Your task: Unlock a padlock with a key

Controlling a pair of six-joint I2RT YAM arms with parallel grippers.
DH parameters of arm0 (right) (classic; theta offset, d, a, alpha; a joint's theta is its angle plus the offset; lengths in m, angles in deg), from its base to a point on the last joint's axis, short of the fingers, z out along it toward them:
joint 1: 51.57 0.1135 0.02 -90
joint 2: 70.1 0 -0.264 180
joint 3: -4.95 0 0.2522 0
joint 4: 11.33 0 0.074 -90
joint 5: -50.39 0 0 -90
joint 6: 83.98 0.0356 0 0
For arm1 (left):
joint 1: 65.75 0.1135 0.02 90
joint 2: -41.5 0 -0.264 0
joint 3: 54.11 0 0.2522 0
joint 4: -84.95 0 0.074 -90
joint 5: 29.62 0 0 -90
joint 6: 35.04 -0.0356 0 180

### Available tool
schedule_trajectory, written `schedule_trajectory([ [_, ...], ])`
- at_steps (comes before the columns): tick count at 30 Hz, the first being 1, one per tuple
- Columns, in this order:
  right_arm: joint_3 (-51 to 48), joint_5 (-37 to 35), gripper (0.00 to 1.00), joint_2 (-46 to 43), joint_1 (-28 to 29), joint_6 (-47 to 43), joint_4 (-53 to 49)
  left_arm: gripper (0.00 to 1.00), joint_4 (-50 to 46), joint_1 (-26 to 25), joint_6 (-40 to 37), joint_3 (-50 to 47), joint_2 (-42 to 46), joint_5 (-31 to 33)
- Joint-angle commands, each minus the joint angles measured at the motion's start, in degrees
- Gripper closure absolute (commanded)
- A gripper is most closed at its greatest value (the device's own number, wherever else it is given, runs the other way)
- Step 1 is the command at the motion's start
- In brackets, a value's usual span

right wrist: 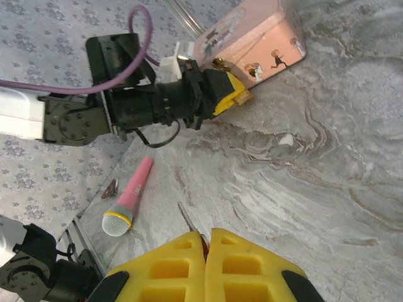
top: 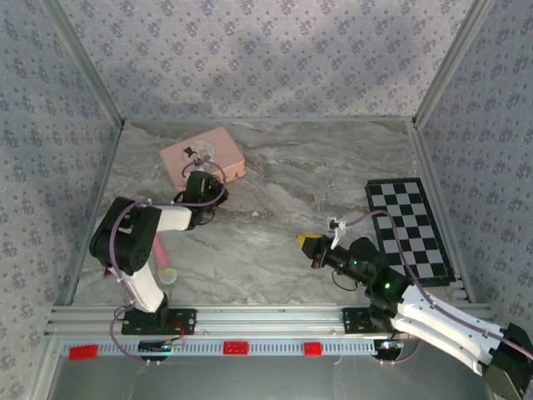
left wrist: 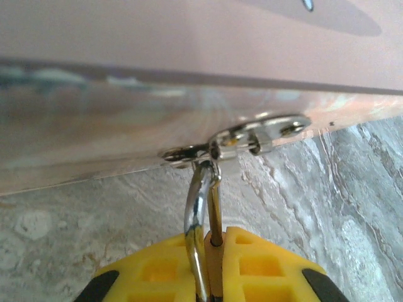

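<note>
- Clamping on the padlock [left wrist: 191,217], the left fingers [left wrist: 236,242] are steadying it where its shackle is hanging from the pink box [top: 200,158] hasp, likely to keep it from swinging.
- The right fingers [right wrist: 239,242] are pinching together on the key [right wrist: 184,218], held over the tabletop [top: 266,242] well apart from the lock.
- The left wrist view is showing the shackle threading the hasp; from above the lock is too small to make out.
</note>
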State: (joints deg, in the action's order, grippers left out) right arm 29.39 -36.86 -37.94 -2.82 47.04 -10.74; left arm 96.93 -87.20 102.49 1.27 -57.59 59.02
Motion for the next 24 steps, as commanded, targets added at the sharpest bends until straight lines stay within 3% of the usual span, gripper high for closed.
schedule_trajectory([
  [1, 2.40, -0.23, 1.00, 3.23, -0.35, 3.12, 0.67, 1.00, -1.68, -1.24, -2.44, -0.12, 4.62, -3.29],
  [14, 3.74, 1.65, 1.00, 22.28, -0.35, 12.90, 10.67, 1.00, -5.35, -4.88, 0.62, -8.34, 16.01, -5.87],
  [24, 4.94, -0.42, 1.00, 31.75, 3.66, 16.80, 16.33, 1.00, -6.26, -11.37, 7.30, -14.57, 23.09, -3.27],
])
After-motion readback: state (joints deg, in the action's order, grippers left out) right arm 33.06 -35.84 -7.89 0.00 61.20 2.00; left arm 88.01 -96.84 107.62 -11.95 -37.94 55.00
